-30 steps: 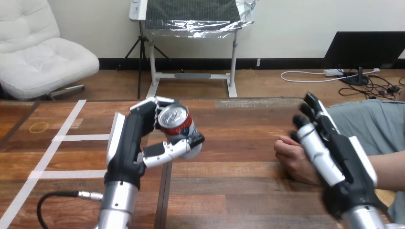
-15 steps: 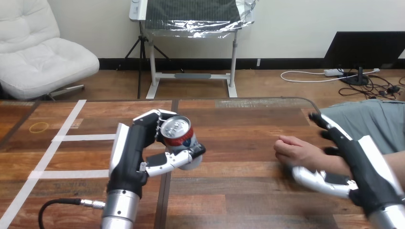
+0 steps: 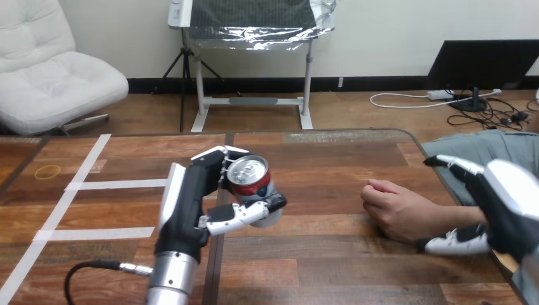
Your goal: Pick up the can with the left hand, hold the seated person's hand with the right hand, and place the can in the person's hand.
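Note:
A red and silver can (image 3: 252, 182) is held upright above the wooden table (image 3: 330, 254), left of centre, with my left hand (image 3: 188, 203) shut on it: fingers behind it, thumb across its front. The person's hand (image 3: 392, 208) rests on the table at the right as a loose fist, apart from the can. My right hand (image 3: 505, 202) sits at the person's wrist (image 3: 464, 219). Its straight fingers (image 3: 452, 163) reach past the wrist's far side and its thumb (image 3: 452, 244) lies along the near side. I see no closed grip on the wrist.
White tape lines (image 3: 95, 184) cross the table's left part, with a yellow ring (image 3: 47, 170) beside them. A black cable (image 3: 95, 267) loops near my left forearm. The table's rounded right edge (image 3: 438, 171) runs close to the person.
My left hand has carried the can a little to the right, toward the person's hand. My right hand has swung from above the person's hand down to the wrist, fingers and thumb now either side.

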You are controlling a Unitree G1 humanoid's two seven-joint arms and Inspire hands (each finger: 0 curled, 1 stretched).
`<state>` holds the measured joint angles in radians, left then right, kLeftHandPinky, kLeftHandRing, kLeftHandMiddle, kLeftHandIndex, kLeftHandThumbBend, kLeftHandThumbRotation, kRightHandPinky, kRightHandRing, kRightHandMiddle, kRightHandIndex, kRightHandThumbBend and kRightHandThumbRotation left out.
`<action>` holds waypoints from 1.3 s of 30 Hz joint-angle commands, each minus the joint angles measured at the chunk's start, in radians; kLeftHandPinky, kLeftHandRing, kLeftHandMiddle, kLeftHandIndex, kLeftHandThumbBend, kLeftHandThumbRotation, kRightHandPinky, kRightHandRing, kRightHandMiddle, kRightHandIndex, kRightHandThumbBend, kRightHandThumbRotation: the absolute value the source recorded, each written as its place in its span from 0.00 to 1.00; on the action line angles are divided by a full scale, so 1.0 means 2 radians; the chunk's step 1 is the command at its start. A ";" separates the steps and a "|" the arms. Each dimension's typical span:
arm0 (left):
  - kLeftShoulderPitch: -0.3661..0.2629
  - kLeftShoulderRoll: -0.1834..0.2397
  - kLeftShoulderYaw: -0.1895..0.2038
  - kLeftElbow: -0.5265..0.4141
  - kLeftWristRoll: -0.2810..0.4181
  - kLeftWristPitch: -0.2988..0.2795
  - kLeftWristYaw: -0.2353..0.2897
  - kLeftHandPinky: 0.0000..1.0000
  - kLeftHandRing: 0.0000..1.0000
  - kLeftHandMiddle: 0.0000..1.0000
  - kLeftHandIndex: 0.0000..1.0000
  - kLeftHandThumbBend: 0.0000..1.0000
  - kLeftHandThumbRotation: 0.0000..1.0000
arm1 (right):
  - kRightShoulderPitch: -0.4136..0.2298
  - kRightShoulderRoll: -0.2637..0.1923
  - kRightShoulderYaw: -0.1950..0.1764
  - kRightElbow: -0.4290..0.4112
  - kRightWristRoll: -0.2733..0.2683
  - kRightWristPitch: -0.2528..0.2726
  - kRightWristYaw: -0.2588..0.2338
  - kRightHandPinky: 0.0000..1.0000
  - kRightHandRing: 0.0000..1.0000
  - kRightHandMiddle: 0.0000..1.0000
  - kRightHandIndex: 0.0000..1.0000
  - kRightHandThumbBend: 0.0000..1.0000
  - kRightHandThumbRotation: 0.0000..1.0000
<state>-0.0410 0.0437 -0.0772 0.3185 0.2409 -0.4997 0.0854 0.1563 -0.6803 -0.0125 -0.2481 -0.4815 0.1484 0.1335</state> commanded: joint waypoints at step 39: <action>-0.045 -0.001 -0.004 -0.038 0.001 -0.014 0.013 0.42 0.43 0.46 0.52 0.59 0.00 | -0.174 -0.093 0.052 0.176 -0.124 -0.021 0.112 0.90 0.94 0.91 0.87 0.88 0.01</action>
<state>-0.0627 0.0383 -0.0963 0.3062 0.2490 -0.5068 0.0993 -0.0790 -0.8318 0.0781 0.0923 -0.7126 0.1133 0.3365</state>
